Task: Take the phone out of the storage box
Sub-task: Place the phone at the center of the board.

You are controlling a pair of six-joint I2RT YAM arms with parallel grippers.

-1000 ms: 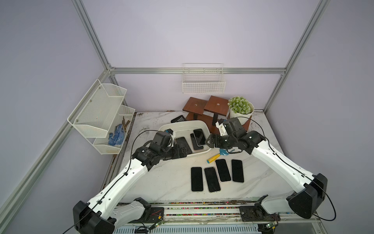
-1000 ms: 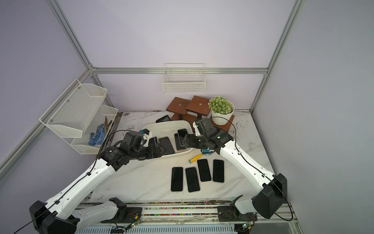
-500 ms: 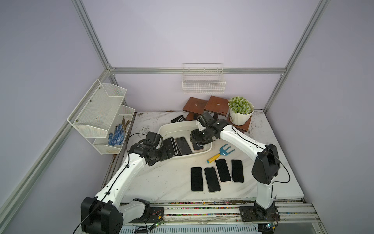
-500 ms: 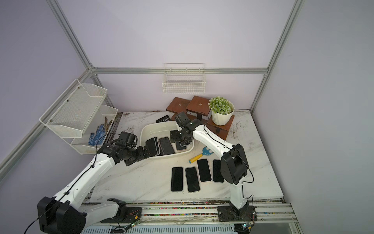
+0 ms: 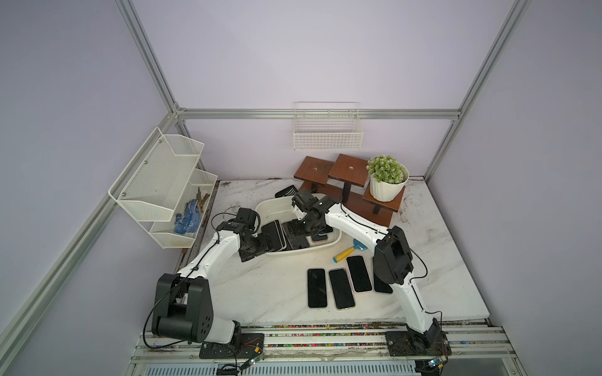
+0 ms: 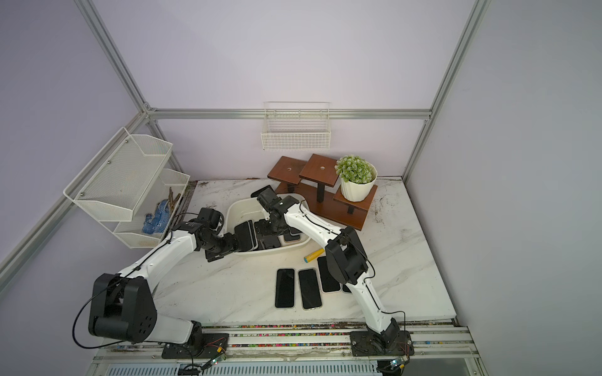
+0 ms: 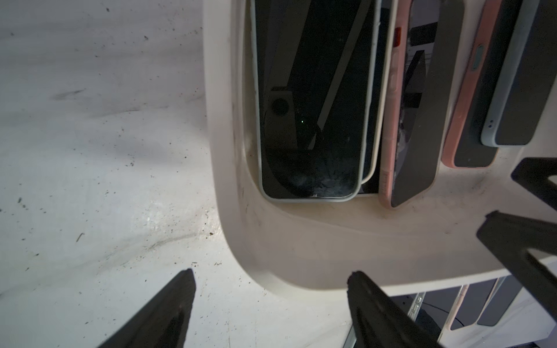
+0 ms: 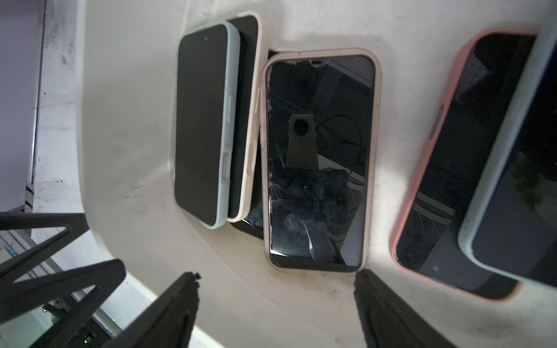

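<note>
The storage box (image 5: 267, 208) is a shallow white tub at the middle back of the table, seen in both top views (image 6: 235, 208). Several phones lie inside it. A beige-cased phone (image 8: 319, 156) has a cracked screen, with a light-blue-cased phone (image 8: 202, 120) and a pink-cased phone (image 8: 446, 180) beside it. My right gripper (image 8: 277, 274) hangs open over the tub's inner wall, just short of the beige phone's end. My left gripper (image 7: 271, 272) is open and straddles the tub's front-left corner, near a white-cased phone (image 7: 313, 105). Neither holds anything.
Several phones (image 5: 338, 286) lie in a row on the marble in front of the tub. A yellow-handled blue tool (image 5: 347, 252) lies beside it. A wooden stand (image 5: 345, 172) with a plant pot (image 5: 389, 182) is behind; a mesh rack (image 5: 163, 182) and wire basket (image 5: 327, 130) hang on the walls.
My right gripper has moved leftwards from the tub's right edge to over the phones inside. My left gripper has drawn back to the tub's front-left corner.
</note>
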